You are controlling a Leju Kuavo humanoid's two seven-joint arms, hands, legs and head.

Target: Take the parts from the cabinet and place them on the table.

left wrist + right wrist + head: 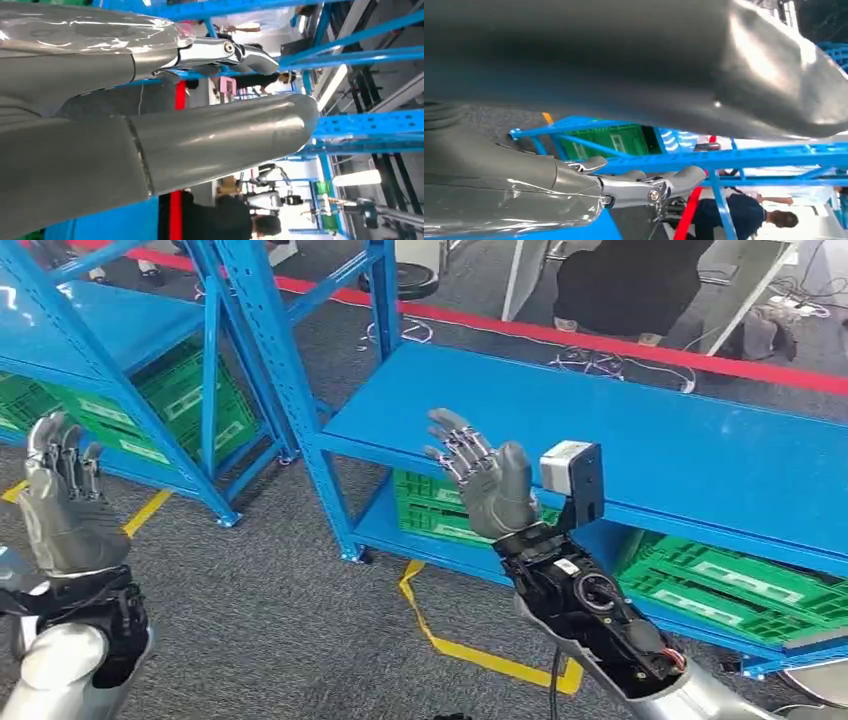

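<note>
- Head view: blue shelving unit point(640, 440) stands in front of the robot on grey carpet, and a second blue shelving unit point(120, 330) stands to the left of it.
- Green plastic crates point(720, 585) lie on the lower shelf of the near unit, and more green crates point(180, 400) lie low in the left unit. What is inside these crates I cannot tell, so I cannot say where the parts are.
- Right hand point(485, 480) is raised in front of the edge of the upper shelf, fingers spread, and it holds nothing. A small grey-and-black camera box point(575, 475) sits at its wrist.
- Left hand point(62, 495) is raised at the left, before the left unit, fingers straight and apart, also with nothing in it.
- Yellow tape point(470, 645) marks the floor and a red line point(600, 340) of tape is strung above it; a person in dark clothes point(630, 285) is behind the red line.
- Left wrist view: the thick grey thumb point(200, 140) and one darker finger point(225, 52) of the left hand are stretched out with nothing between them. Behind them are blue shelf beams point(360, 125), people point(225, 220) and another robot point(267, 197).
- Right wrist view: the right hand's thumb point(649, 65) and finger point(644, 185) are also stretched out and apart. A green crate point(609, 140) sits inside a blue frame, and a person in a dark blue top point(744, 215) stands farther away.
</note>
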